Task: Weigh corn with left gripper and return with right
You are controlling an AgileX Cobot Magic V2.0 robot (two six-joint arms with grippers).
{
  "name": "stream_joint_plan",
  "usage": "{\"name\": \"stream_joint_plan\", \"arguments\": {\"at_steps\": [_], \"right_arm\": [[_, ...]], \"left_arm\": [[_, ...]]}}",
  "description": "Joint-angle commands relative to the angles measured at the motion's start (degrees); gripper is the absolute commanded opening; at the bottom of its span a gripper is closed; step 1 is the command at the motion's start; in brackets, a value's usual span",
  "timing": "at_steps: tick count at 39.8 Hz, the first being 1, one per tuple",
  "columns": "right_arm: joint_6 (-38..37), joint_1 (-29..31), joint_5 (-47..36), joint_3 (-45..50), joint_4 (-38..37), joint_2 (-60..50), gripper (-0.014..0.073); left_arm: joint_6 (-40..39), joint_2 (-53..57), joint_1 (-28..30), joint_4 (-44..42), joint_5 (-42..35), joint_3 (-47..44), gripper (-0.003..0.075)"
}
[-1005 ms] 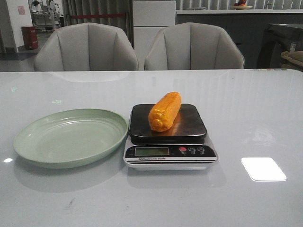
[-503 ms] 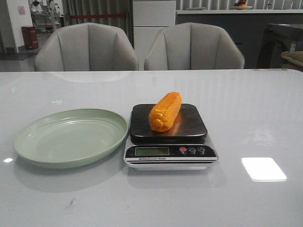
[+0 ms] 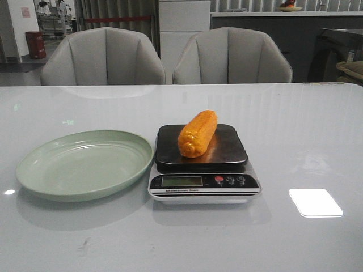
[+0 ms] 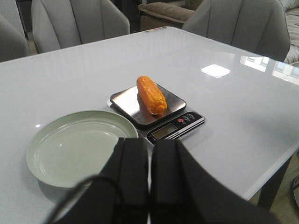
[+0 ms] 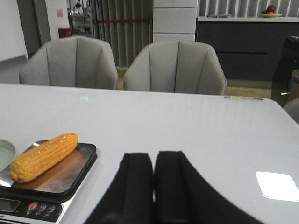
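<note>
Both the left gripper point(image 4: 149, 161) and the right gripper point(image 5: 153, 172) are matte black, with flat, angular, broad fingers.

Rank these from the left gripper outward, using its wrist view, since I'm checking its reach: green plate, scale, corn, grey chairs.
1. Green plate, just ahead of the left gripper.
2. Scale, beside the plate.
3. Corn, lying on the scale's platform.
4. Grey chairs, beyond the table's far edge.
</note>
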State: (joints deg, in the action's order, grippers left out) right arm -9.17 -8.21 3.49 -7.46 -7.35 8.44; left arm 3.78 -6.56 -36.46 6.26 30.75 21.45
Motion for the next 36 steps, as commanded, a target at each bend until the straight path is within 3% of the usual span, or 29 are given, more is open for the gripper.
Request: {"name": "stream_joint_plan", "arguments": {"at_steps": [1,10,24,27,33,36], "right_arm": [[0.4,0.4,-0.9,-6.6,-2.3,8.2,0.0159],[0.4,0.4,5.0,-13.3,-2.0,20.0,0.0159],[0.3,0.4,5.6,-13.3,-2.0,22.9,0.0166],[0.3,0.4,6.5,-13.4,-2.0,23.1,0.0243],[0.2,-0.4,8.3,-14.7,-1.1,24.3,0.0523],[0.2,-1.4,10.2,-16.7,-1.0,25.8,0.0619]], "left_arm": [[0.0,-0.5,-0.4,0.2,-5.5,1.4,0.0113],[0.0,-0.5,-0.4,0.2,-5.5,1.4,0.0113],[0.0,-0.5,-0.4,0.2,-5.5,1.4,0.0113],[0.0,-0.5,-0.4,0.2,-5.5,1.4,0.0113],[0.0,-0.5,-0.3,0.2,-5.6,1.4,0.0113],[0.0,-0.5,-0.3,0.2,-5.6,1.4,0.0113]]}}
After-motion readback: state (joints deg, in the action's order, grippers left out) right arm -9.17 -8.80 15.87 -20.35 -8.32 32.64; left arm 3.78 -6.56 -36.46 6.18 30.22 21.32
